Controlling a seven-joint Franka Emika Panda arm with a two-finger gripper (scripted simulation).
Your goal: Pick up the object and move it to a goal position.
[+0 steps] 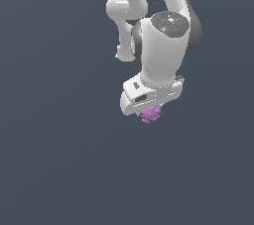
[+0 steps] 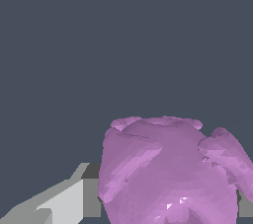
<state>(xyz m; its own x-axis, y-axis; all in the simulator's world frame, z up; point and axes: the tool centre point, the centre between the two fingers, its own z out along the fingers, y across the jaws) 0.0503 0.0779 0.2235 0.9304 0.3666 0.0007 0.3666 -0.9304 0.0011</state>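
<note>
A single white robot arm (image 1: 158, 45) reaches down over a plain, dark slate-blue surface (image 1: 59, 159), its one white pincer (image 1: 150, 111) directly above the lone small purple-pink, lumpy, knobbly blob (image 1: 151, 114). In the exterior view the blob peeks out from under the pincer's broad white body, touching its lower edge, roughly below the pincer's centre. The wrist view shows the same blob (image 2: 168, 173) filling much of the picture, its rounded top rimmed with paler pink and one bulging lobe on its side, with one grey-and-white finger (image 2: 74, 196) just beside it and a sliver of a second at the opposite side. The fingers flank the blob closely, yet whether they press on it cannot be told. One arm, one pincer, one blob: nothing else shows on the surface.
</note>
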